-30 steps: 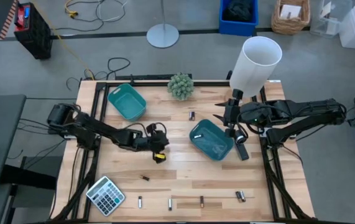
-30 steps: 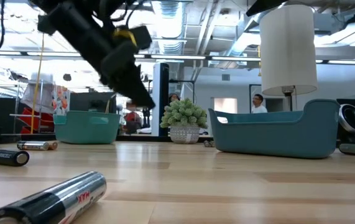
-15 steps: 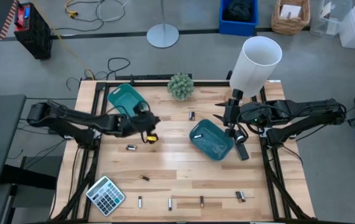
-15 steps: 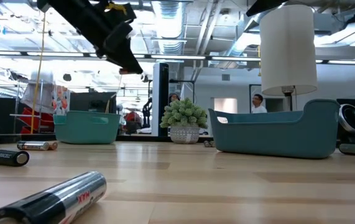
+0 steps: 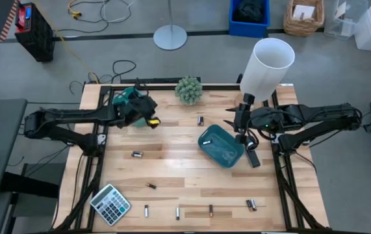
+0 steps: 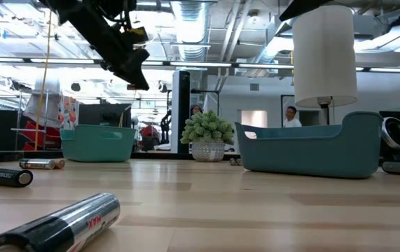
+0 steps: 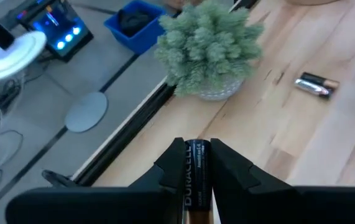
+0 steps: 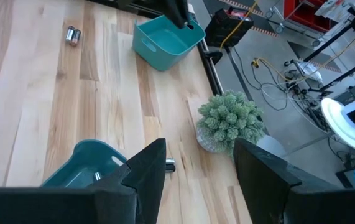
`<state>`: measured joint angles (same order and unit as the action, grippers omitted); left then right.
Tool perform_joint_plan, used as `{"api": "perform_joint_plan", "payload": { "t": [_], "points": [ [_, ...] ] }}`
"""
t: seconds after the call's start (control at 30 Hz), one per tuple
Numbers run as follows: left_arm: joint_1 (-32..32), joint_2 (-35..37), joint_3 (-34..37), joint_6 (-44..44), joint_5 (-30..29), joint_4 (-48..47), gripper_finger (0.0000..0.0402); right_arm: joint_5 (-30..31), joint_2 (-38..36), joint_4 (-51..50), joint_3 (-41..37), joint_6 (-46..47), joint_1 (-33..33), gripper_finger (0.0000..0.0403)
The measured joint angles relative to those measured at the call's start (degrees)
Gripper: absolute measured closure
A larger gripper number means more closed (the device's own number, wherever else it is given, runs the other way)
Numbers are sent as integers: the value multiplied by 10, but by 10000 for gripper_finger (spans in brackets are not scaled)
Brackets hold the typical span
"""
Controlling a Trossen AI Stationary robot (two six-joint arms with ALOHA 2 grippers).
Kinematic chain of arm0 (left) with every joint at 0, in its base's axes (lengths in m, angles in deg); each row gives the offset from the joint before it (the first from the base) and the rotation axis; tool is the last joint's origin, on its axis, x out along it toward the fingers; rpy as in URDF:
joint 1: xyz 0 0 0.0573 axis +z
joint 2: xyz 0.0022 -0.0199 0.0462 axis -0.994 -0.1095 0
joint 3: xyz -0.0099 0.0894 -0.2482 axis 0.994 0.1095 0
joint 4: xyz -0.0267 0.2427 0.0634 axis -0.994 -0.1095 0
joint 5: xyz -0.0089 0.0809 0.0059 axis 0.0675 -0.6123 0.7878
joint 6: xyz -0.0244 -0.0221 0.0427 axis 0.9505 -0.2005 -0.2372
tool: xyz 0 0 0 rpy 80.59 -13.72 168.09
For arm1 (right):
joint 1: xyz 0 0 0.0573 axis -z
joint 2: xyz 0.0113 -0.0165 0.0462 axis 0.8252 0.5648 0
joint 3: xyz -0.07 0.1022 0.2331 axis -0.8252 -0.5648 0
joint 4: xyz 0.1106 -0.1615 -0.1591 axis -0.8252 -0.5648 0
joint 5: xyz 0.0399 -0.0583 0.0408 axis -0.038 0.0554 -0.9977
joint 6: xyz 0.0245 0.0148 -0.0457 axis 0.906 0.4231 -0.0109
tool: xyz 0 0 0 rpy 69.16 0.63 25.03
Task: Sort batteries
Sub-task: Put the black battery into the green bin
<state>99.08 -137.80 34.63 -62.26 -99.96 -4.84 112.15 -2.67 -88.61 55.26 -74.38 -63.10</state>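
Clearly, left gripper (image 7: 197,163) jaws clamp a "DURACELL" battery (image 7: 196,174); right gripper (image 8: 194,167) jaws stand half open.

We see table (image 5: 185,156): pale wood planks, smooth, faint sheen, visible grain. Trays (image 5: 221,146): teal plastic, smooth, slightly glossy. Battery (image 7: 197,171) we note in left gripper (image 7: 197,163): glossy black wrap, printed lettering; gripper fingers (image 7: 176,167) matt black plastic. Loose battery (image 7: 316,85): shiny metal, coppery end. Plant (image 7: 209,38): fuzzy, matt green, pale pot. Lamp shade (image 6: 324,54): matt white. Calculator (image 5: 110,204): grey plastic.
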Motion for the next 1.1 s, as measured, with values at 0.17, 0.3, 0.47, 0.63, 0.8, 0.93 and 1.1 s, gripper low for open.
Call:
{"api": "perform_joint_plan", "payload": {
  "t": [0.17,0.3,0.47,0.63,0.8,0.93,1.1],
  "points": [
    [56,0,0,-19,38,2,355,0,0,0,0,0,0,198],
    [107,0,2,-22,81,0,355,0,0,0,0,2,0,198],
    [151,0,2,-28,127,5,355,0,0,0,0,2,0,198],
    [186,0,2,-31,151,5,352,0,0,-1,0,2,0,198],
    [208,0,3,-31,161,5,352,0,0,-1,0,1,0,198],
    [233,0,3,-31,161,5,352,0,0,-3,0,4,0,198],
    [254,0,3,-31,188,2,352,0,0,-10,0,11,0,198]
  ]
}}
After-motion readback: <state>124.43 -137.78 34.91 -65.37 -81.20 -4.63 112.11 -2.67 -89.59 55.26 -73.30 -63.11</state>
